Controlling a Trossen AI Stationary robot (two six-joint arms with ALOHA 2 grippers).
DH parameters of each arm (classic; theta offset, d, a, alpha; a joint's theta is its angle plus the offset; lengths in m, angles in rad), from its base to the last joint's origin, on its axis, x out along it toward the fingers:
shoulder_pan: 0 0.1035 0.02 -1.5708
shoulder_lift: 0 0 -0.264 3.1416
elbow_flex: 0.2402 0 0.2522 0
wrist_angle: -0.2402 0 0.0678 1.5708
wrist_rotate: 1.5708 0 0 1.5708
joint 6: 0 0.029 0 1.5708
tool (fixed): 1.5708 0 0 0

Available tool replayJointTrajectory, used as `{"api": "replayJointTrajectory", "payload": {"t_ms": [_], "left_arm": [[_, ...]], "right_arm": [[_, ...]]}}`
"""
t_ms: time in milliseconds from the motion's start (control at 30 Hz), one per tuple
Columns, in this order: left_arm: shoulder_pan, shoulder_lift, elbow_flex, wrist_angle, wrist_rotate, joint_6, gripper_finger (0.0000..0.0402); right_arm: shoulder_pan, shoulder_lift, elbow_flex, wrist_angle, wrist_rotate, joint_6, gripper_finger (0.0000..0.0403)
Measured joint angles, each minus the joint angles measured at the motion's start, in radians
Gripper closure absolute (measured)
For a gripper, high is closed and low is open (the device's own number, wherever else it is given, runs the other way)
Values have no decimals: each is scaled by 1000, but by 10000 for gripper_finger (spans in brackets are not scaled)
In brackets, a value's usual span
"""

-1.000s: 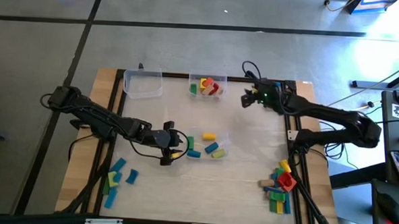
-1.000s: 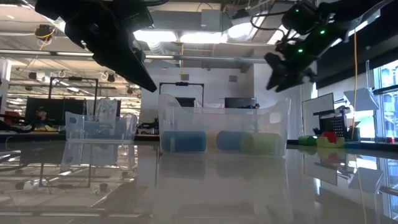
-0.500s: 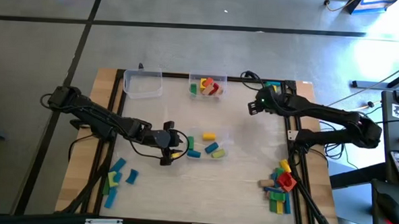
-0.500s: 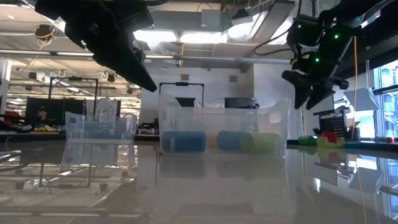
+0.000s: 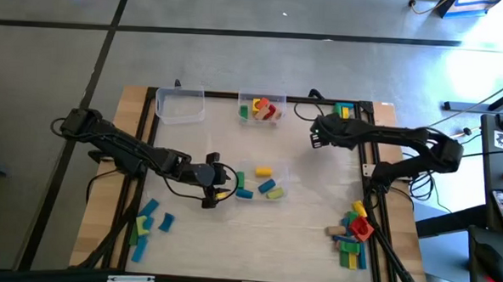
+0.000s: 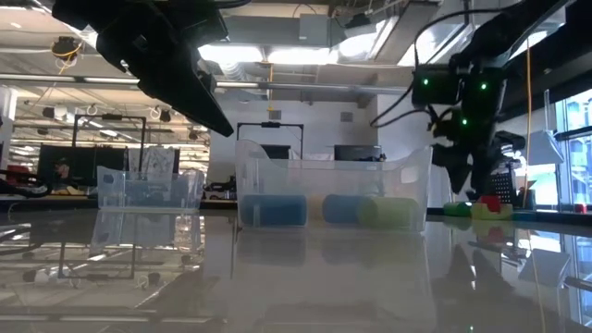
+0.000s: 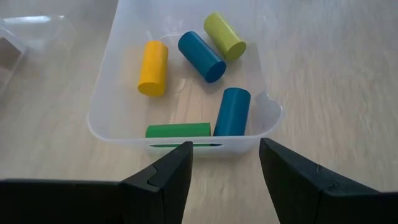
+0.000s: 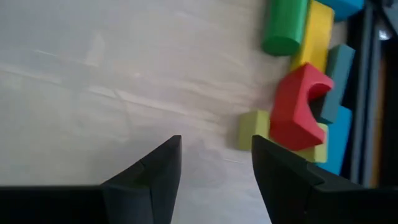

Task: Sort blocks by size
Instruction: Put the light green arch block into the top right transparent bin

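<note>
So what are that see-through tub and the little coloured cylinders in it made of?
The tub looks like thin clear plastic: glossy, and the table shows through its walls. The cylinders, such as the yellow one, have flat matte colour, so probably painted wood, though plastic or foam is possible.

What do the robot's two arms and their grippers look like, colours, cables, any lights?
Both arms are dark, jointed and slim, with loose black cables looping alongside them. The left gripper and the right gripper each have two flat, angular black fingers. Small green indicator lights glow on the right arm near its wrist; none show on the left.
</note>
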Motion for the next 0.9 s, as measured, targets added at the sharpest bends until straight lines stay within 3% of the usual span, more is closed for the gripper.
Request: {"api": "replayJointTrajectory", "payload": {"t_ms": [500,900], "left_arm": [[0,0,0,0,0,0,219],[0,0,0,-1,0,0,219]], "right_arm": [[-107,138,0,10,15,8,210],[-106,213,0,81,18,-24,210]]}}
